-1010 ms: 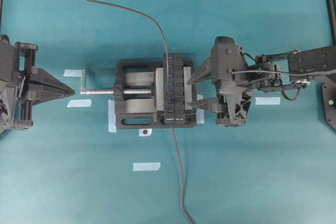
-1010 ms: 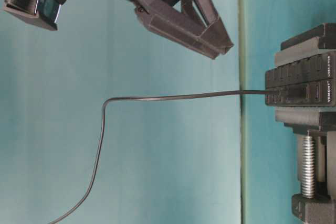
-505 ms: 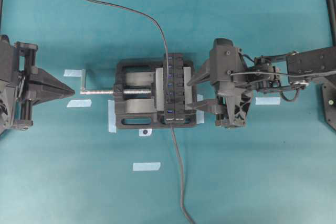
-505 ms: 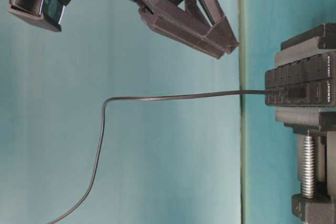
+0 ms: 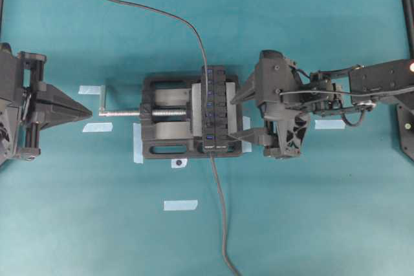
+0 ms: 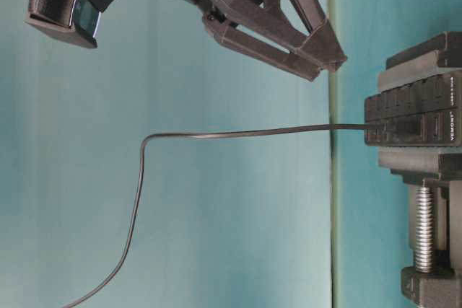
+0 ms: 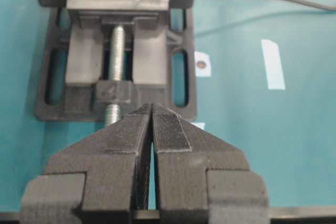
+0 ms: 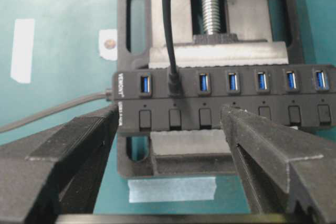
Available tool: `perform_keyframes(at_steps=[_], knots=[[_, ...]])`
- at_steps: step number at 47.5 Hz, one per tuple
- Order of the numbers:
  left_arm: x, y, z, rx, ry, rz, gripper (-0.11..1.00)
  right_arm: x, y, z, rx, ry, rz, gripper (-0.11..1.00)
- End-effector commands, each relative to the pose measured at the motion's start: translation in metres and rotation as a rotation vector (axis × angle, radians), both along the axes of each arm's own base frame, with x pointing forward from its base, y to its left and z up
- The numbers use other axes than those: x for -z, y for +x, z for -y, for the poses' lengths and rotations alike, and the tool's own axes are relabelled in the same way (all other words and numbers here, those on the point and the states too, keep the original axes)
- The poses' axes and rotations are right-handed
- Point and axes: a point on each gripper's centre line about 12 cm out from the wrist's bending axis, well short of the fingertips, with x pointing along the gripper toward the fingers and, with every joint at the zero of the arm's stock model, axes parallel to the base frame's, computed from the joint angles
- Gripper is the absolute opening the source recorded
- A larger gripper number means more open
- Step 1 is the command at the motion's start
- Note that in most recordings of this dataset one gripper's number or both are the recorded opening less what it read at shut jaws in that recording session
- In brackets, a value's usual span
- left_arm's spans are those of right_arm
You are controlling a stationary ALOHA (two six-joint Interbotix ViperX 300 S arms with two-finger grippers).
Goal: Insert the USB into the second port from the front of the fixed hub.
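USB plug [image 8: 172,84] sits in 2nd port from left end of the fixed hub [image 8: 231,98], centre of right-wrist view, hub clamped in black vise [image 5: 168,124]. Right gripper [image 8: 168,145] spread wide, holding nothing, fingers either side of plug. Left gripper [image 7: 152,129] at far left overhead, pads pressed together, empty.

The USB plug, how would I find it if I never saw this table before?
Look in the middle of the teal table for the black vise with a silver screw. Clamped in it is a long black hub with a row of blue ports. The USB plug stands in the second port from the end marked with white lettering: the only port that is filled, with a thin black cable rising from it.
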Motion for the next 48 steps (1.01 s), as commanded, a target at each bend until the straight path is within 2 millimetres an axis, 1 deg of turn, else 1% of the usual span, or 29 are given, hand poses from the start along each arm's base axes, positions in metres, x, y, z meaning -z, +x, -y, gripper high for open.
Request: perform_keyframes(at_steps=[1,30,48], knots=[[-0.0063,0.0030,-0.0001,0.000,0.002,0.021,0.00,-0.0099,0.0036,-0.0011,0.004,0.008,0.035,0.90],[-0.0057,0.0028,0.0003,0.002,0.002,0.020,0.00,-0.0136,0.0065,-0.0010,0.004,0.007,0.083,0.90],[-0.0072,0.0034,0.0000,0.001,0.003,0.026,0.00,-0.0125,0.0058,-0.0010,0.005,0.008,0.080,0.90]])
